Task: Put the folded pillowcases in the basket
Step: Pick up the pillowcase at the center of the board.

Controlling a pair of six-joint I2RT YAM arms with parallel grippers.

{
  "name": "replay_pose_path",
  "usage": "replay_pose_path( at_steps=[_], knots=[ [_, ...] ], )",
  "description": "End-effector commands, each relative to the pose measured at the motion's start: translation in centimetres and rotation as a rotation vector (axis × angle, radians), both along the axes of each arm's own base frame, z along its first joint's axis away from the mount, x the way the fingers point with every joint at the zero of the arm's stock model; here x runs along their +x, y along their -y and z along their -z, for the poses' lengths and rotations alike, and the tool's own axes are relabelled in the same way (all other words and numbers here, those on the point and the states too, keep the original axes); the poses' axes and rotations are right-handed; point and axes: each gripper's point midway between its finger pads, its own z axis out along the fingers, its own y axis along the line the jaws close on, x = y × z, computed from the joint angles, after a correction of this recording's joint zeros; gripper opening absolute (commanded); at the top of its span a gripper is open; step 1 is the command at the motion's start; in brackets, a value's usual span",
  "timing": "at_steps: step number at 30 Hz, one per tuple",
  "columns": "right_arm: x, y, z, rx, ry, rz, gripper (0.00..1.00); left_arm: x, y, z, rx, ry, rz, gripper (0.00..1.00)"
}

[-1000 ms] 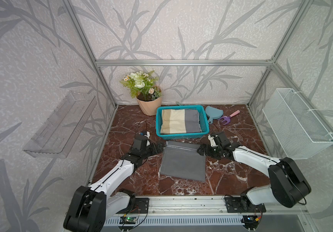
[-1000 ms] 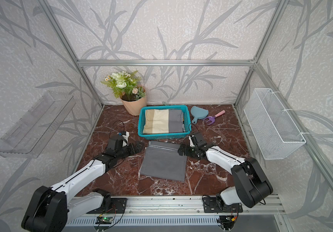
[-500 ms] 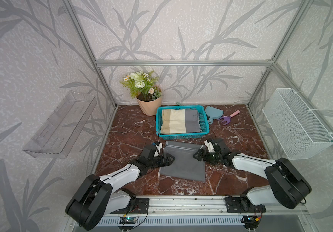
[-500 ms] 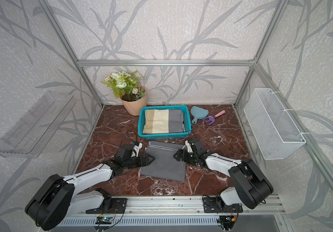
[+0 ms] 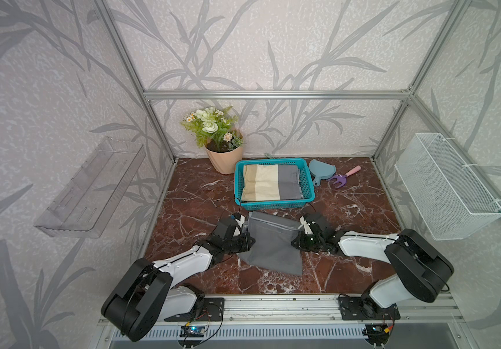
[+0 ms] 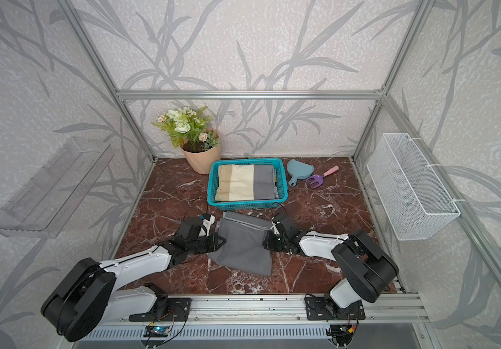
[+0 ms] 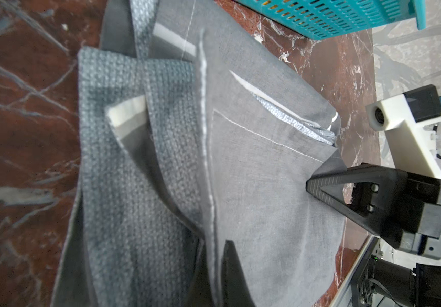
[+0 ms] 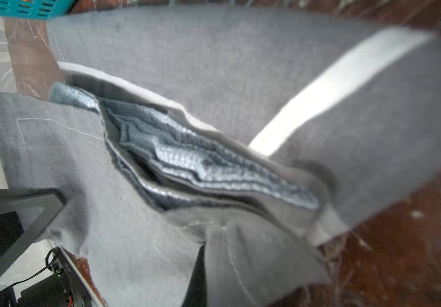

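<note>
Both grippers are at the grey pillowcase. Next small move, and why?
Probably raise both arms together a little. The left gripper and right gripper are shut on opposite side edges of the grey pillowcase, which lies on the marble table before the teal basket; it must clear the front wall, and a striped folded cloth lies inside.

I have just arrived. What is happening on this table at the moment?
Two robot arms are working on a folded grey pillowcase that lies on the marble table, just in front of the teal basket. The left hand is shut on one side edge of it and the right hand on the opposite edge. The pillowcase is not yet in the basket, which already holds a striped folded cloth.
</note>
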Motion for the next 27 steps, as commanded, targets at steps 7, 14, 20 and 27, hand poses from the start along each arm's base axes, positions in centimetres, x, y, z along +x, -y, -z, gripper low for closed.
replay_pose_path(
  at_steps=[7, 14, 20, 27],
  knots=[
    [0.0, 0.4, -5.2, -0.096, 0.111, -0.035, 0.0, 0.4, 2.0, -4.9, -0.038, 0.101, 0.058, 0.0],
    [1.6, 0.9, -14.6, -0.075, 0.331, -0.038, 0.0, 0.6, 5.6, -15.6, -0.229, 0.276, 0.159, 0.0],
    [4.7, 1.3, -21.2, -0.101, 0.442, -0.052, 0.0, 3.6, 6.2, -22.6, -0.225, 0.452, 0.129, 0.0],
    [13.7, 3.2, -25.3, -0.084, 0.533, 0.022, 0.0, 11.0, 5.5, -23.5, -0.086, 0.552, 0.012, 0.0]
  ],
)
